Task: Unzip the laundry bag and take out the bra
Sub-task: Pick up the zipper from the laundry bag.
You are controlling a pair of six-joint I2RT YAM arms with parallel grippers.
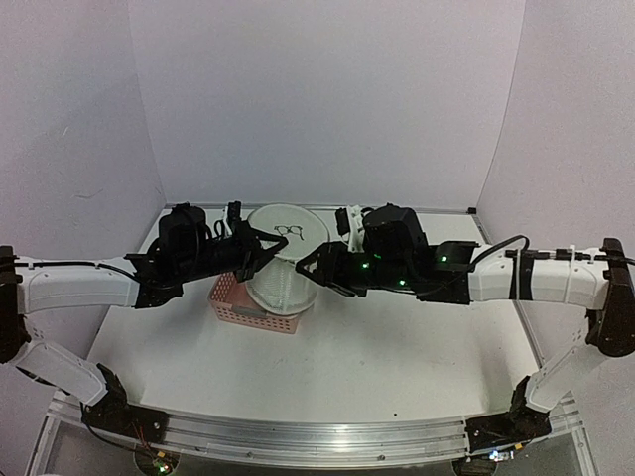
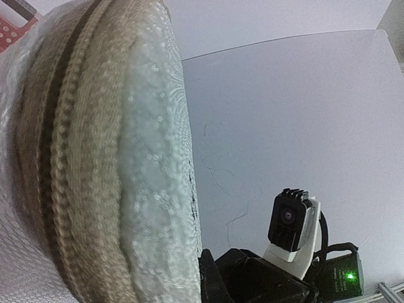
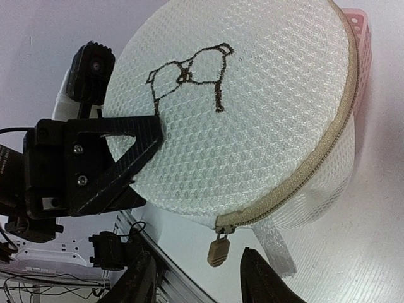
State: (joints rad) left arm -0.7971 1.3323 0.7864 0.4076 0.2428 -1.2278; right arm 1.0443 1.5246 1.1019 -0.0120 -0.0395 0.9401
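The white mesh laundry bag [image 1: 286,270] is held up off the table, tilted, its round face with the black bra drawing [image 3: 189,72] toward the back. My left gripper [image 1: 260,250] is shut on the bag's left rim; one of its black fingers [image 3: 120,158] lies across the round face. The tan zipper [image 3: 303,177] runs round the rim and looks shut, its pull tab [image 3: 218,251] hanging free. My right gripper [image 3: 199,281] is open, with the tab between its fingertips, not touching. The bag's zipper edge fills the left half of the left wrist view [image 2: 95,158]. The bra is hidden.
A pink slotted basket [image 1: 238,302] stands on the white table under and behind the bag, its corner also in the right wrist view [image 3: 363,38]. The right arm's wrist camera [image 2: 291,224] is close beside the bag. Pale walls enclose the table.
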